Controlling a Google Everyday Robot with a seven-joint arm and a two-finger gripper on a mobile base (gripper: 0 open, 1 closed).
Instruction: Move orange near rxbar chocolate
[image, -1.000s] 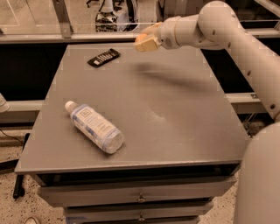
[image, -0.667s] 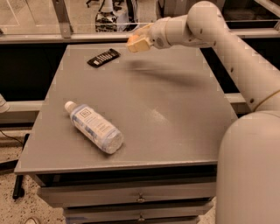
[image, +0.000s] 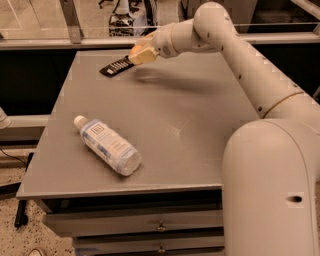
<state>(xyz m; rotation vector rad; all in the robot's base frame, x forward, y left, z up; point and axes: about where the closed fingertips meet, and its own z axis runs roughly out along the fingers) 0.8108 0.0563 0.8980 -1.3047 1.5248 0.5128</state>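
Observation:
The gripper (image: 137, 55) is at the far left of the grey table (image: 200, 115), a little above its surface. It is shut on the orange (image: 135, 49), of which only a small orange patch shows between the pale fingers. The rxbar chocolate (image: 115, 66), a thin flat black wrapper with a row of white marks, lies on the table just left of and below the gripper. Its right end is very close to the fingers. The white arm reaches in from the right.
A clear plastic water bottle (image: 107, 146) with a white cap lies on its side at the table's front left. A glass barrier and rail (image: 70, 42) run along the far edge. The robot's white body (image: 270, 190) fills the front right.
The arm has swung left and down with the orange, from the table's far middle to right beside the black bar. The bottle and the bar have not moved.

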